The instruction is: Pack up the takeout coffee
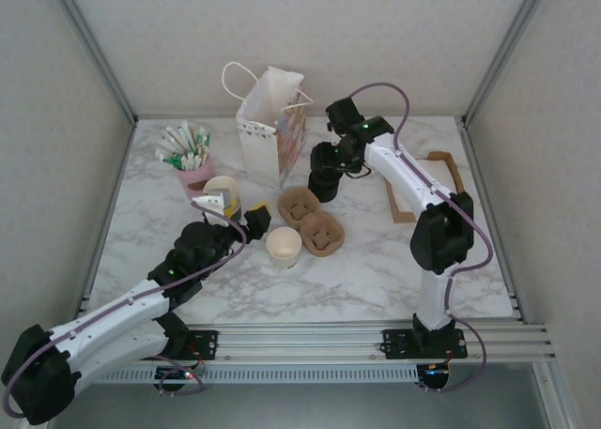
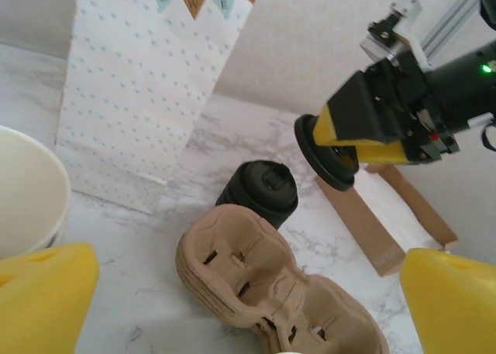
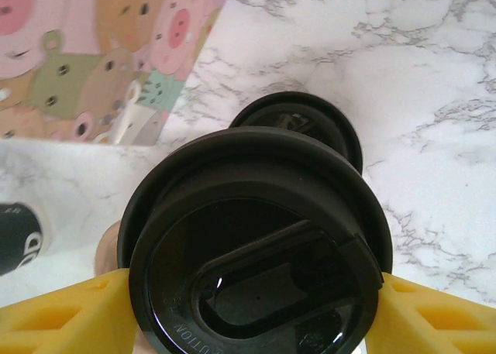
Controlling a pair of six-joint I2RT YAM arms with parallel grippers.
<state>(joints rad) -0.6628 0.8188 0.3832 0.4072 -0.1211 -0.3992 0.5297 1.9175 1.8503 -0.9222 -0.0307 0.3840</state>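
Note:
The takeout coffee as a lidded cup is out of view. A lidless white paper cup (image 1: pixel 284 246) stands upright at mid-table. My right gripper (image 1: pixel 343 162) (image 3: pixel 256 311) is shut on a round black plastic lid (image 3: pixel 256 253) (image 2: pixel 332 151). It holds the lid just above the short black cylinder (image 1: pixel 326 181) (image 3: pixel 314 122) (image 2: pixel 260 190) beside the bag. My left gripper (image 1: pixel 237 213) (image 2: pixel 248 304) is open and empty, left of the white cup. It faces the brown cup carriers (image 2: pixel 256 284) (image 1: pixel 313 221).
A patterned paper bag (image 1: pixel 272 124) (image 2: pixel 147 83) stands open at the back. Lidless cream cups (image 1: pixel 223 191) (image 2: pixel 23 191) are stacked beside my left gripper. A pink cup of sachets (image 1: pixel 191 157) is at back left. A shallow open cardboard (image 1: pixel 441 187) (image 2: pixel 372 234) box lies at the right.

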